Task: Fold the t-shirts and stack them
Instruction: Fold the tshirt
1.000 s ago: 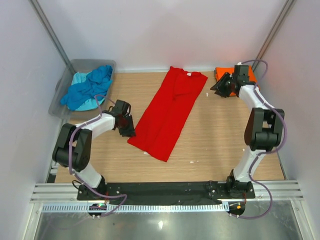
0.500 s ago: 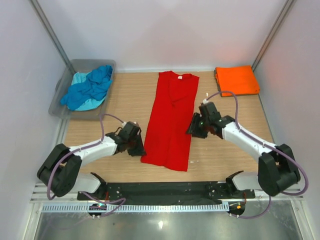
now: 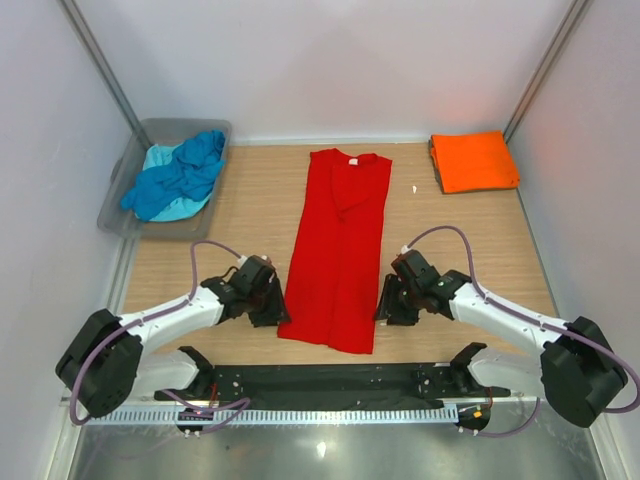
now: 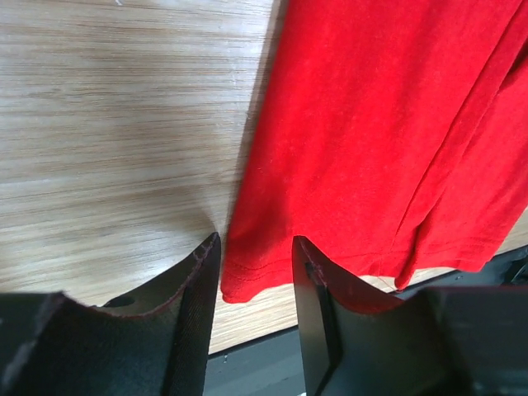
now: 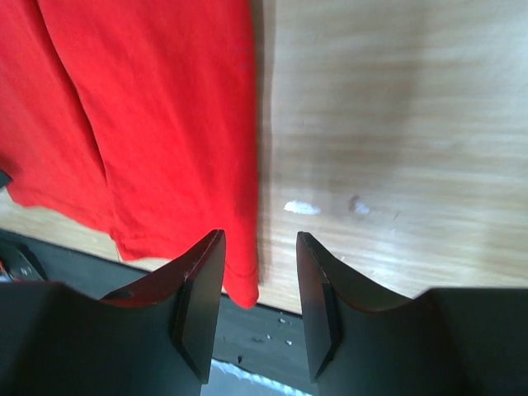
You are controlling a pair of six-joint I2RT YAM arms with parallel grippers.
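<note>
Both arms have swung back toward the near edge since the earlier frames, and the red t-shirt (image 3: 335,250) has been drawn from a slant into a straight far-to-near strip at the table's centre, collar at the far end.

The left gripper (image 3: 268,305) sits at the shirt's near left corner. In the left wrist view its jaws stand apart, released, with the hem corner lying flat between the fingers (image 4: 194,289) and not pinched.

The right gripper (image 3: 388,300) sits at the near right corner. Its jaws are likewise apart: the shirt's right edge runs just inside one finger and bare wood fills the remainder of the gap. Neither gripper grasps cloth.

Far left: a grey tub (image 3: 112,205) holds a crumpled blue t-shirt (image 3: 180,178) over a pale turquoise t-shirt (image 3: 158,157). Far right: an orange t-shirt (image 3: 475,160) lies folded in the corner, well apart from both arms.

Surface: a light wood-grain table (image 3: 250,200) with small white specks (image 5: 301,208) just right of the red shirt's edge. A black base plate (image 3: 330,378) runs along the near edge. Plain pale walls enclose the table on three sides
</note>
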